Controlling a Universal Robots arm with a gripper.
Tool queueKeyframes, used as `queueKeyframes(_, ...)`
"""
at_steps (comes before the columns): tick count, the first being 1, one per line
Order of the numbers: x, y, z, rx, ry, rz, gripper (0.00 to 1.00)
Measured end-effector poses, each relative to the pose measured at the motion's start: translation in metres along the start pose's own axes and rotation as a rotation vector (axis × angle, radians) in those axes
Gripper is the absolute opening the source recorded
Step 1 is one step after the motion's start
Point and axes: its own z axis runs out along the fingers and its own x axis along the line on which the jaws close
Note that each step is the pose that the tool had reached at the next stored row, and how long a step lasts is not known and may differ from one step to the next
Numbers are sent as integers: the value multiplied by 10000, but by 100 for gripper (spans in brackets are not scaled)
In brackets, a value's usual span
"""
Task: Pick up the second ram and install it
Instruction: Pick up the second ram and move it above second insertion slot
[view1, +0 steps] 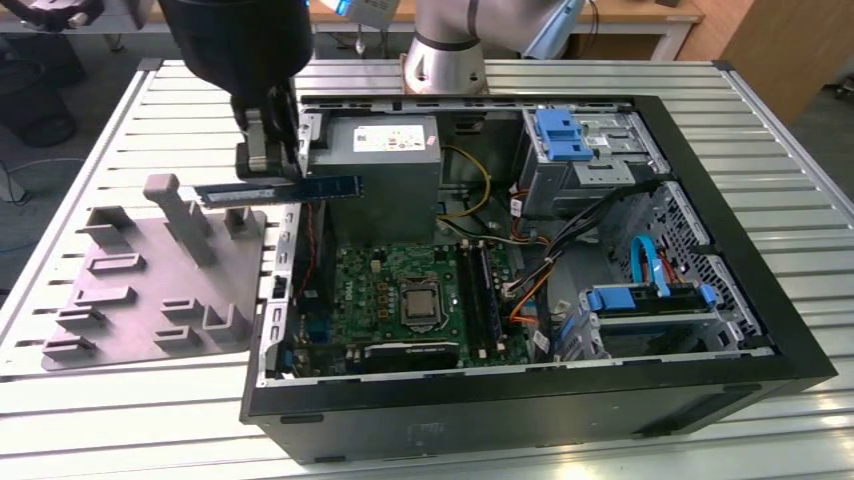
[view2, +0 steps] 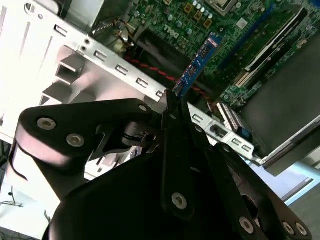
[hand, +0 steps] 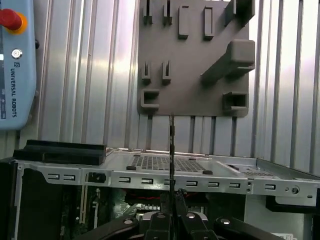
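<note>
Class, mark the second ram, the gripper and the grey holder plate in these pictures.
second ram (view1: 320, 188), exterior view, on the length past the fingers.
gripper (view1: 263, 168), exterior view, between its fingertips.
grey holder plate (view1: 134, 292), exterior view, on its bare flat base.

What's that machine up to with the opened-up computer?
A robot arm is holding a ram in its tool, which is shut on it. The ram hangs in the air over the side wall of the open case, between the grey holder plate and the motherboard. It is not yet in a slot.
</note>
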Motion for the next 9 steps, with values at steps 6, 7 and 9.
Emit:
queueKeyframes(6, 9, -175, -5, -2, 0, 0, 14)
queueKeyframes(7, 11, -206, -6, -3, 1, 0, 14)
queueKeyframes(9, 14, -264, -7, -4, 1, 1, 14)
